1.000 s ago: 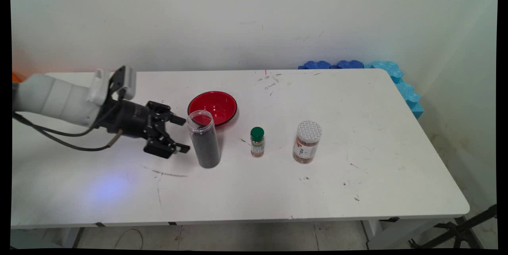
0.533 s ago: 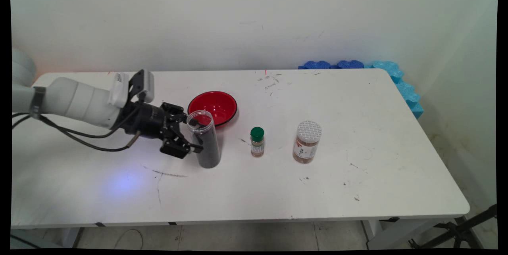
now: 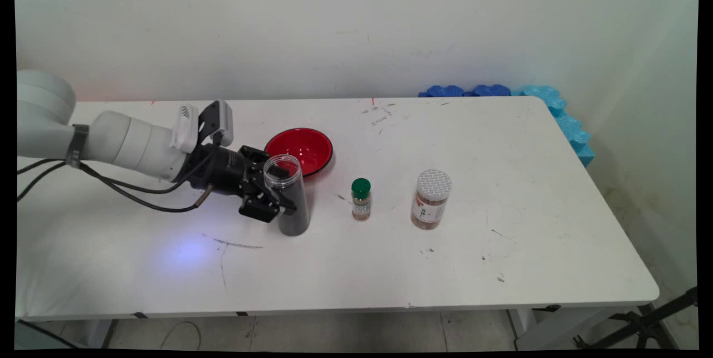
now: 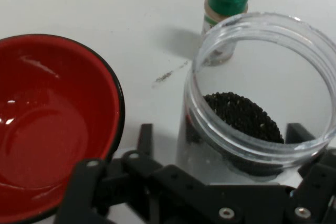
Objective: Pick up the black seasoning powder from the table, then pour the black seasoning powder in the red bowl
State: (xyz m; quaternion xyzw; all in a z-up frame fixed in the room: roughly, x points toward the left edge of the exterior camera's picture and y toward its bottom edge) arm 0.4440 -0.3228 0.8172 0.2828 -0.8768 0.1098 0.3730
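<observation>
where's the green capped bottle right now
In the main view the green-capped bottle stands mid-table, between the open jar of dark grains on the left and the white-lidded jar on the right.

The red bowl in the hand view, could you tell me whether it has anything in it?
No, the red bowl shows only its bare glossy inside, with nothing lying in it.

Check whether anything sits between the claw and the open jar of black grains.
Nothing visible does. The open claw has a finger on each side of the clear jar. The red bowl stands outside the fingers.
</observation>
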